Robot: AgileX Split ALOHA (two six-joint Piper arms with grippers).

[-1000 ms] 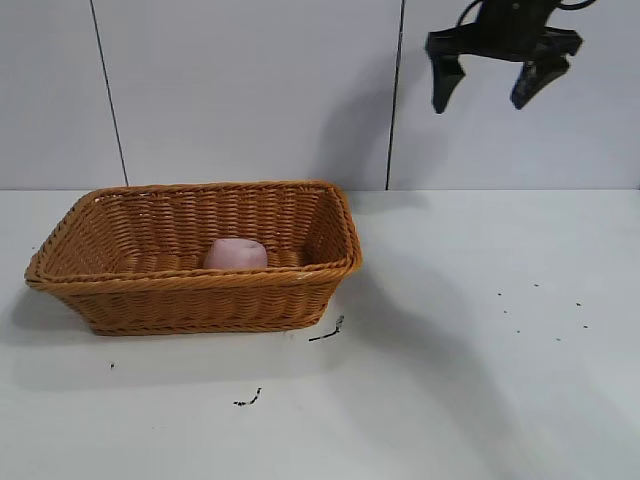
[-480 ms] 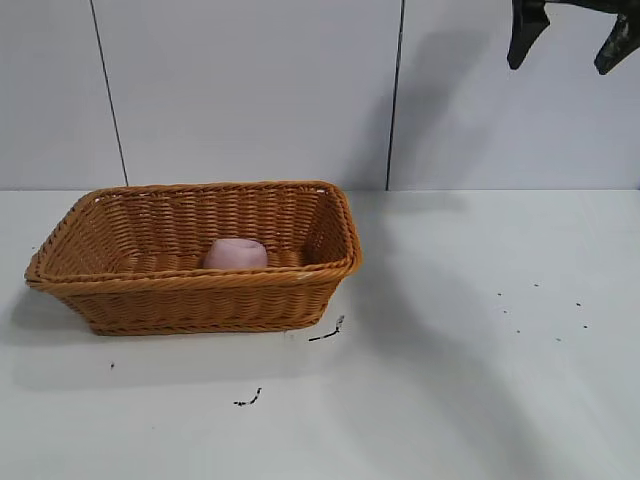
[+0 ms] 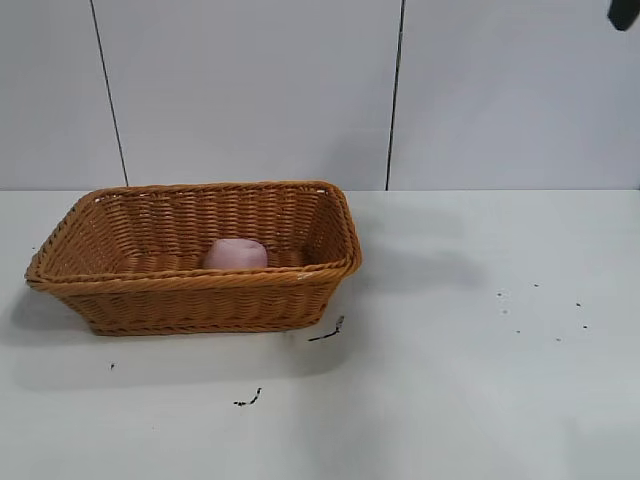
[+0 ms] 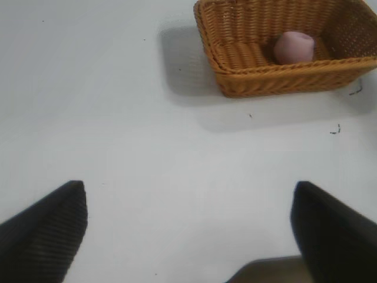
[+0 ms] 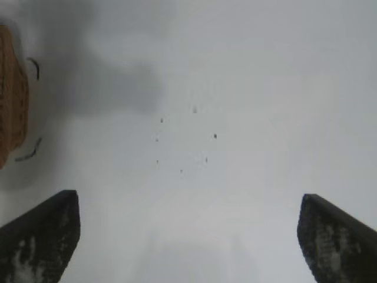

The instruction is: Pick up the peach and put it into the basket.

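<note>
From where I am standing, the basket (image 3: 195,256) is sitting on the left half of the white table (image 3: 470,400), and the peach (image 3: 236,254) is lying inside it, on the woven floor near the front wall, a little right of the middle. Nothing is touching it. The left wrist view is showing the same thing from afar: the peach (image 4: 294,47) is resting in the basket (image 4: 235,59), well apart from the left claw (image 4: 188,233), which is hanging over bare table with its two dark fingers (image 4: 47,233) spread wide and nothing between them.

Moving right, a few dark scuffs (image 3: 327,331) are marking the table just beside the basket's front corner, and a scatter of specks (image 3: 540,310) is lying farther over.

At the far right is the change. A second ago the right claw (image 5: 188,233) was hanging up above the table's right side; now it is nearly gone, only a dark tip showing at the top corner of the exterior view. Its own camera is showing its fingers (image 5: 41,236) held wide apart and empty over the specks.

To my eye the job is looking done, and the right arm is simply pulling away to park.
</note>
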